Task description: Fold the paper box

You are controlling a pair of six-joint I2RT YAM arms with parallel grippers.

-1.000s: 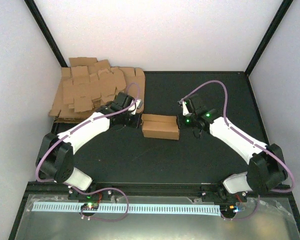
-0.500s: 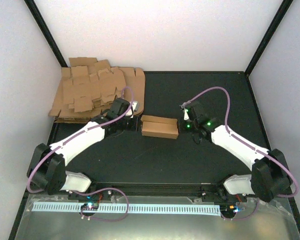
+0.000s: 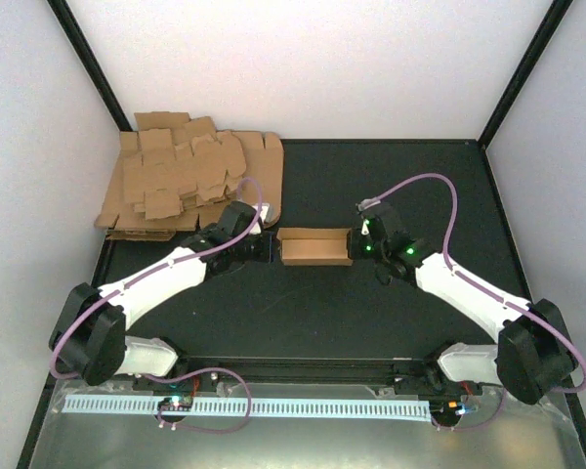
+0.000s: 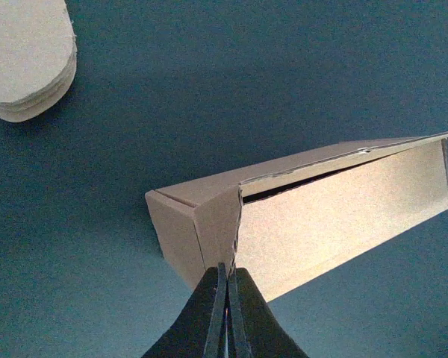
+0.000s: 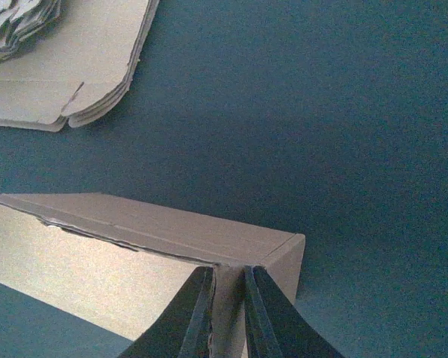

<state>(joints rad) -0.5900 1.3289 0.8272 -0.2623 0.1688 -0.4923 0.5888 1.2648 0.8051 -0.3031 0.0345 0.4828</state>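
In the top view the left arm (image 3: 166, 278), at about eight o'clock, and the right arm (image 3: 469, 288), at about four o'clock, have smooth white shells between bulky black joints. A thin purple cable (image 3: 425, 177) loops along each arm. Three small green lights (image 3: 407, 252) glow on the right wrist. The left gripper (image 4: 226, 267) and the right gripper (image 5: 228, 270) have black fingers, tapering to narrow tips.
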